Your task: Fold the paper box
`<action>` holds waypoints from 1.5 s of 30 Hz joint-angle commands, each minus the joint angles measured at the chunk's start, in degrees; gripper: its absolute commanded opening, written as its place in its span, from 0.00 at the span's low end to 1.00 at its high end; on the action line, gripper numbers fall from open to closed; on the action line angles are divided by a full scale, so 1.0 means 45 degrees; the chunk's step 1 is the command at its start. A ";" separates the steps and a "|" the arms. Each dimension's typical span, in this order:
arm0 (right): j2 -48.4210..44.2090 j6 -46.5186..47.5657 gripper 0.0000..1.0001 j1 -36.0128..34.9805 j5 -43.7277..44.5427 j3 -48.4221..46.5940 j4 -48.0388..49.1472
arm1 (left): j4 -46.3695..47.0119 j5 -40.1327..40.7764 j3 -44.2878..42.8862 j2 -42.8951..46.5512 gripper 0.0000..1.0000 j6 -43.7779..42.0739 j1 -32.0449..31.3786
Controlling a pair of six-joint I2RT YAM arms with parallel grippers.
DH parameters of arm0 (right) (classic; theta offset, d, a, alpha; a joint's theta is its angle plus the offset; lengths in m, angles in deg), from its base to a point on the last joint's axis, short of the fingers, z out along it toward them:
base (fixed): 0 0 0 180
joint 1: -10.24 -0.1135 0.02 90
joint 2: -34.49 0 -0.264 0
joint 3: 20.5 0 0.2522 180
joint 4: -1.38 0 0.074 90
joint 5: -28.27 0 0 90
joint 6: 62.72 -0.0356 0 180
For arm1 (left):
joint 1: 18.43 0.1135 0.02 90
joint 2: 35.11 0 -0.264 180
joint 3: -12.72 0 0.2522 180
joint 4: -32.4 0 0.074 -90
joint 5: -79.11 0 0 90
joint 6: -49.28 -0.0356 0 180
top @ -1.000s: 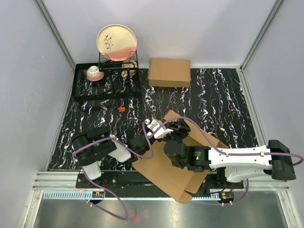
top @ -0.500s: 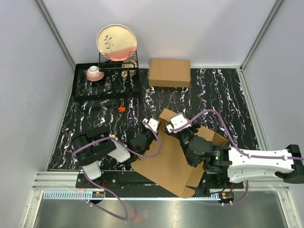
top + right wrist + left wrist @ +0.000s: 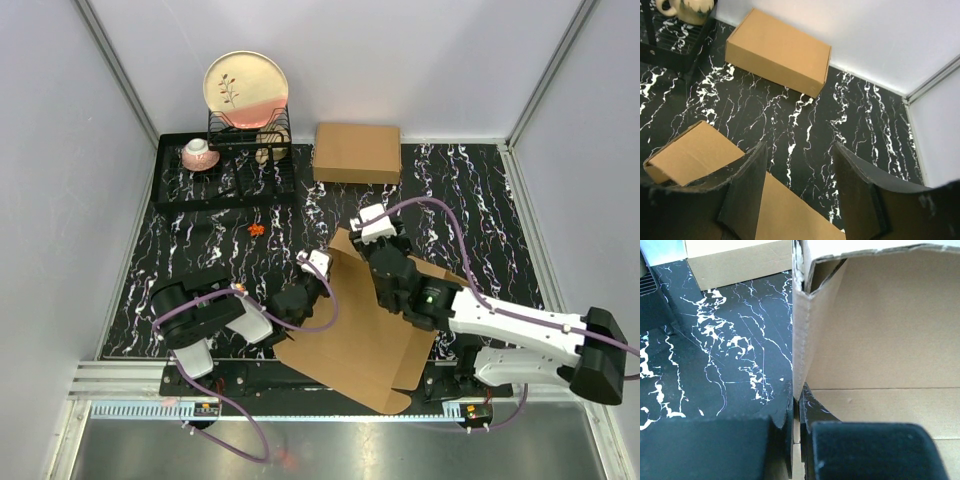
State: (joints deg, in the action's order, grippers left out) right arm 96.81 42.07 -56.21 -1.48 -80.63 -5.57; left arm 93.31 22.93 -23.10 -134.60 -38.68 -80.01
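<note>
Found paper box (image 3: 365, 335) part-folded on worktop (image 3: 460, 200), near middle. Judged light, stiff in panels, bendy at creases; best pinched by edges. Saw left fingers (image 3: 870, 450) clamped on its left wall, right fingers (image 3: 747, 190) apart, empty.

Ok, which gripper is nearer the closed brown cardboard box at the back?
Right. The right gripper hovers open, facing the closed brown cardboard box; the left gripper sits farther off, pinching a wall of the brown corrugated paper box.
</note>
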 commanded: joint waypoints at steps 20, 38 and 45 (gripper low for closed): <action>0.3201 -0.2250 0.60 0.1799 -0.2373 0.0401 0.1709 | 0.3581 0.0589 -0.0116 0.0466 0.46 -0.0357 0.0052; 0.3064 -0.2777 0.57 0.1799 -0.2549 0.1300 0.1495 | 0.4382 0.0199 -0.0760 0.0428 0.48 -0.1294 0.0559; 0.3123 -0.2973 0.56 0.1819 -0.2783 0.1378 0.1358 | 0.4578 -0.0504 -0.1229 -0.0217 0.22 -0.0904 0.0931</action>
State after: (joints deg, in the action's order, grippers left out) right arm 110.13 29.85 -48.19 -11.57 -76.69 6.89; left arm 92.28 22.08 -25.94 -134.40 -43.18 -77.21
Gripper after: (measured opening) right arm 0.568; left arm 0.276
